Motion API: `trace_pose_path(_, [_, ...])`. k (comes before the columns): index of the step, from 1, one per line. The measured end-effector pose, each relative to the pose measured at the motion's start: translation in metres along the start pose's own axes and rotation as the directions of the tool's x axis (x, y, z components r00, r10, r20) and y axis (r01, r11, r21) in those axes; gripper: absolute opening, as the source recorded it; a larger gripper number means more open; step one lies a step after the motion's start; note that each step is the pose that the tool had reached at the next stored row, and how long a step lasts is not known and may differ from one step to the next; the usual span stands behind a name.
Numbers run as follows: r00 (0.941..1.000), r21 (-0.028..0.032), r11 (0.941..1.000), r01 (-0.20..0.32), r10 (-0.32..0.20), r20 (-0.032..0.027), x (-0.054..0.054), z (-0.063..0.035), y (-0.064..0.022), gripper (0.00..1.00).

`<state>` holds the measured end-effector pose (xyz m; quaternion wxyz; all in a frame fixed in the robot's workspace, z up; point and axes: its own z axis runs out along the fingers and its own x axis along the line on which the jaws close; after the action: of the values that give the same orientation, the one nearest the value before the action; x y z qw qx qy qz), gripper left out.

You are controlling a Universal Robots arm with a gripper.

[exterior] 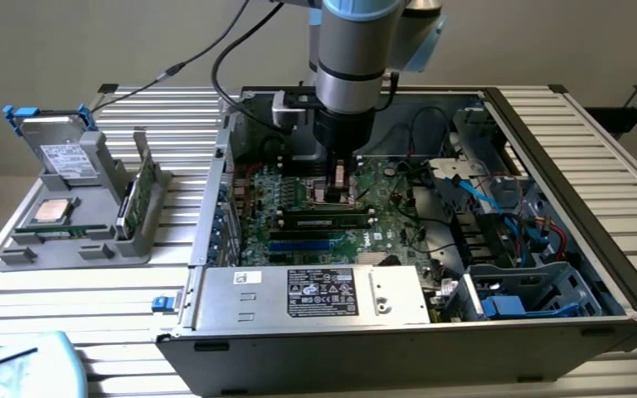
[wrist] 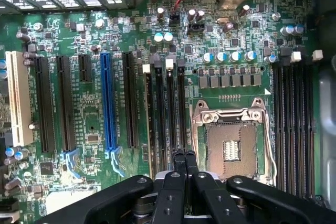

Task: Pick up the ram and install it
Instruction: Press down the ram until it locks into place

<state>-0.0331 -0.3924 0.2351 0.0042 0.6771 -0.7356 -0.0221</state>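
The ram (exterior: 324, 220) is a long green stick with black chips, lying along a memory slot on the motherboard (exterior: 296, 195) inside the open computer case. In the wrist view it is seen edge-on as a thin brownish strip (wrist: 149, 124) in the outermost of several black slots beside the processor socket (wrist: 231, 142). My gripper (exterior: 341, 187) hangs straight down just behind the ram, over the socket area. Its two black fingers (wrist: 182, 157) are pressed together with nothing between them, their tips over the slots next to the ram.
The case walls (exterior: 219, 166) surround the board, and the power supply (exterior: 313, 292) sits at the front. Blue and red cables (exterior: 507, 215) fill the exterior view's right. A grey holder (exterior: 75, 240) outside carries a silver processor (exterior: 53, 211), a drive (exterior: 64, 157) and a green board (exterior: 130, 206).
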Motion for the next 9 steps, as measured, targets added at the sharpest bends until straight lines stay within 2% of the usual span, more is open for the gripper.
trace_pose_path(7, [0.9974, 0.0034, 0.9974, -0.071, 0.071, -0.0124, 0.0001, 0.0032, -0.0001, 0.10])
trace_pose_path(9, [0.9954, 0.0042, 0.9955, -0.094, 0.094, -0.0139, 0.0001, 0.0036, -0.0001, 0.10])
